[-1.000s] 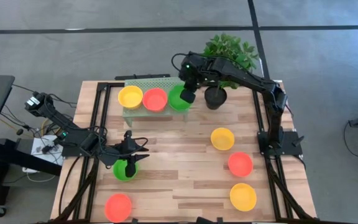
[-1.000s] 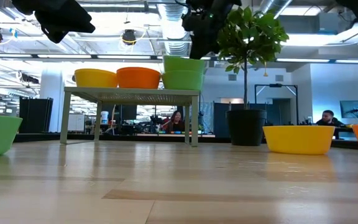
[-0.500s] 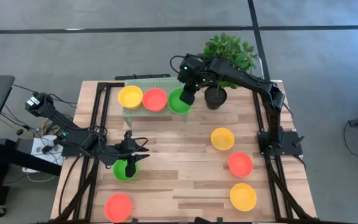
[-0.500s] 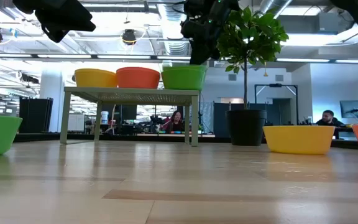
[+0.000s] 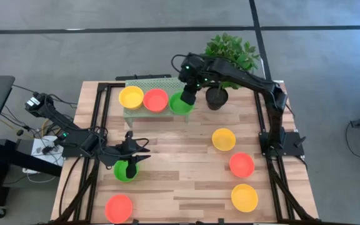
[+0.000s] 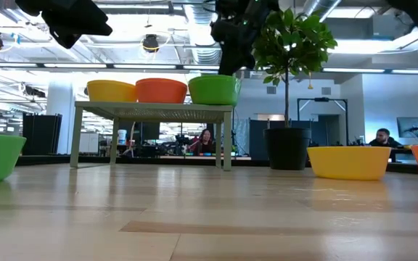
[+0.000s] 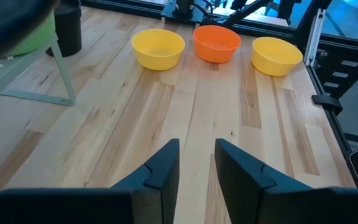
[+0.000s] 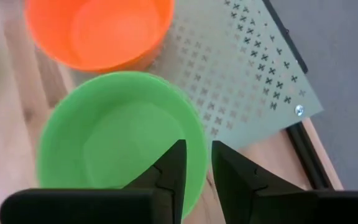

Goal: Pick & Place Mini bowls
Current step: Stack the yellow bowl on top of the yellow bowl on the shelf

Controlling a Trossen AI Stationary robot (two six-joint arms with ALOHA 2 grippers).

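Three bowls sit in a row on the pale rack (image 5: 144, 84) at the far side: yellow (image 5: 130, 96), red (image 5: 155, 99) and the green bowl (image 5: 180, 102) at the right end. They look light, stiff and glossy, probably slippery, so the thin rim seems the place to pinch. The right gripper (image 5: 189, 98) reaches down from a long bent arm, its fingers straddling the green bowl's rim, slightly parted. The left gripper (image 5: 132, 166) hangs spread over another green bowl (image 5: 124, 171) near the left, empty.

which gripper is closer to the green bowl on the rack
Right. The right gripper is at the green bowl's rim; the left gripper hangs far off, over another green bowl.
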